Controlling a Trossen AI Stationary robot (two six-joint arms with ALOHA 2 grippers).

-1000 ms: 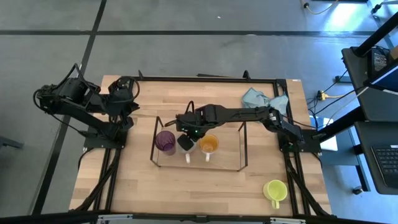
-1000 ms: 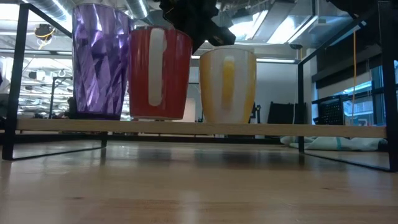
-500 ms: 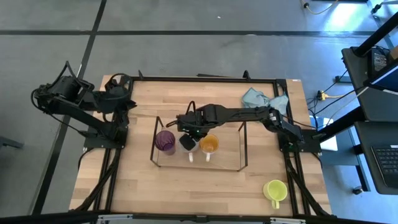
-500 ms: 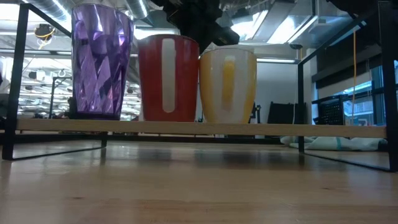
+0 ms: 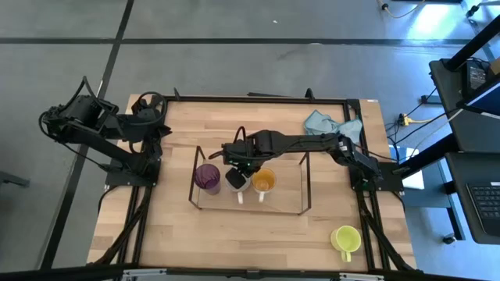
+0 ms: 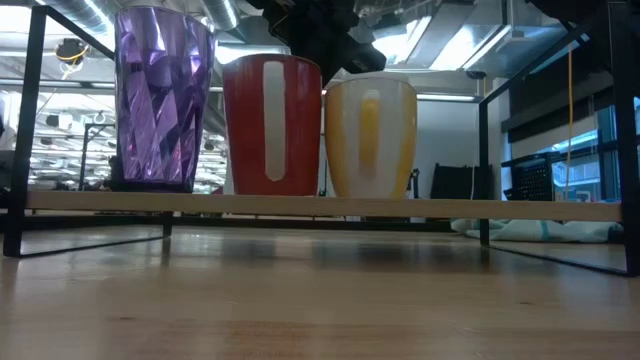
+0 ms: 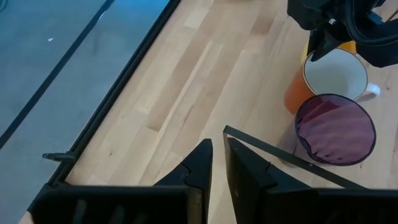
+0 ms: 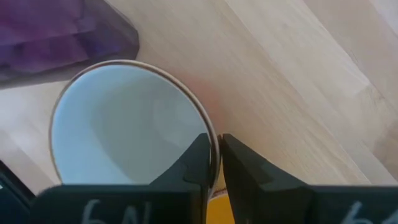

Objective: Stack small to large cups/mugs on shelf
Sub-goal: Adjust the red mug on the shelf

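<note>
The wire shelf [image 5: 305, 187] stands mid-table. On it, side by side, stand the dark purple cup [image 5: 207, 178], the brown-orange mug [image 6: 270, 125] with white inside and the orange mug [image 5: 263, 181]; both mug handles point to the near edge. The yellow-green mug [image 5: 344, 239] stands on the table near the right near corner. My right gripper [image 5: 237, 168] reaches in from the right, above the brown-orange mug, and is shut on it. My left gripper [image 7: 217, 163], shut, waits over the table's far left corner. My right gripper holds the brown-orange mug by its rim [image 8: 210, 132], on the side toward the orange mug. One finger [image 8: 198, 158] is inside the white hollow and the other [image 8: 242, 167] outside, coming from above and pointing down. The mug stands upright with its base on the shelf board.
A light blue cloth [image 5: 332, 122] lies at the far right corner. The shelf has free room to the right of the orange mug. The black frame [image 5: 258, 98] edges the table. The brown-orange and orange mugs stand almost touching.
My right gripper carried the brown-orange mug toward the table's right, up against the orange mug, and brought it from tilted to upright on the shelf. My left arm drew back a little toward the left edge.
</note>
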